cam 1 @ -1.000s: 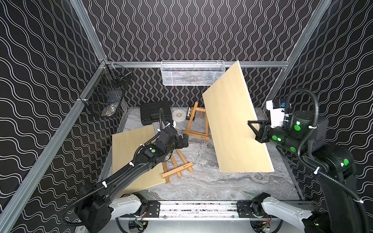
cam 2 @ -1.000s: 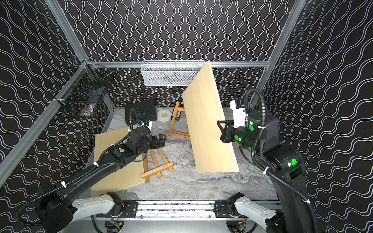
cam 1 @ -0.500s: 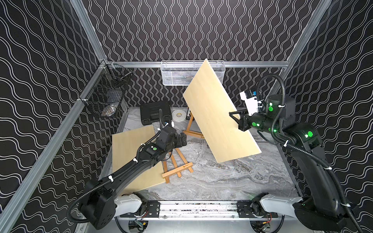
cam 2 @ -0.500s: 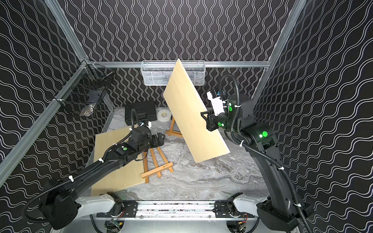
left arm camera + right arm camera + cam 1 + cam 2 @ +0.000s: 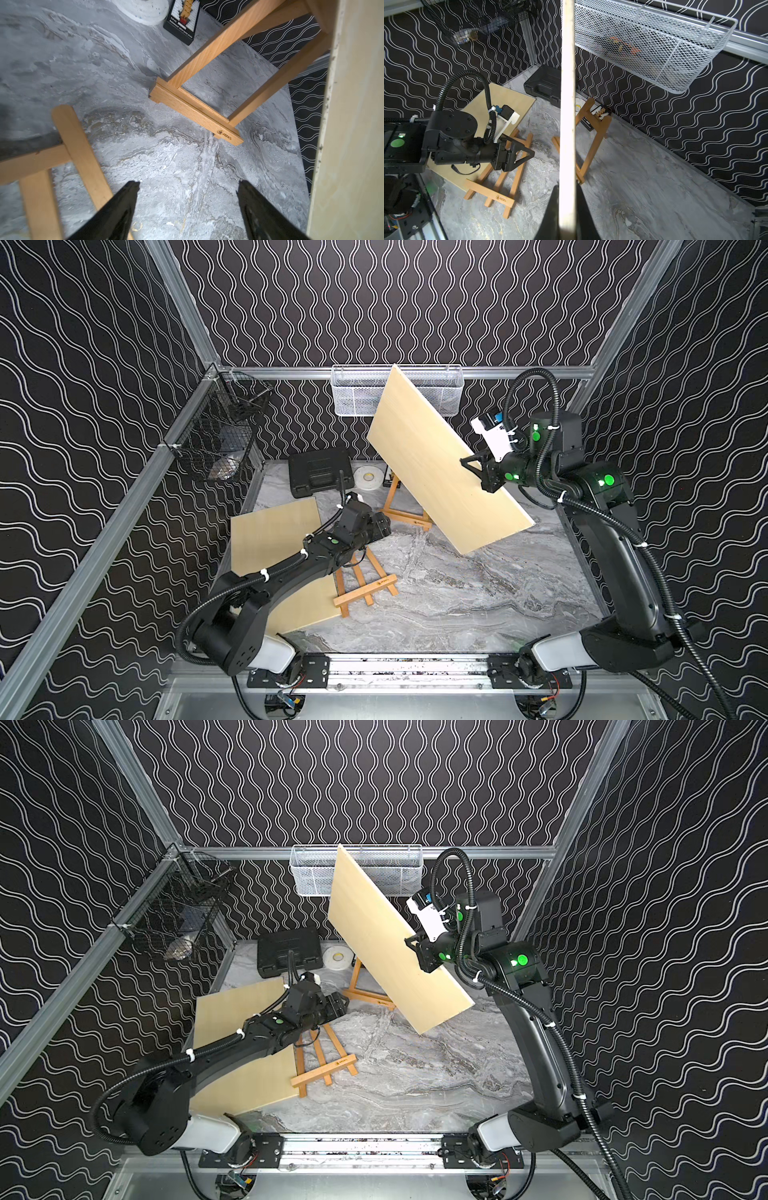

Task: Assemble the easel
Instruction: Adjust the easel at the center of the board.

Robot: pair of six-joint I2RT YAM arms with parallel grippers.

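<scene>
Above table (image 5: 478,605), board (image 5: 440,464) gripped by right end effector (image 5: 471,468), long axis slanting, left end effector (image 5: 187,184) spread, empty.

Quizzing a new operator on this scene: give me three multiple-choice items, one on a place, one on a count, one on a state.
1. Where is the fallen easel? A in the air; B on the table, by the flat board; C in a basket.
2. How many boards show? A one; B two; C three.
3. The right gripper is: A open; B shut on the tilted board; C shut, empty.
Key: 1 B, it lies flat there; 2 B, one flat, one tilted; 3 B, fingers clamp its edge.
</scene>
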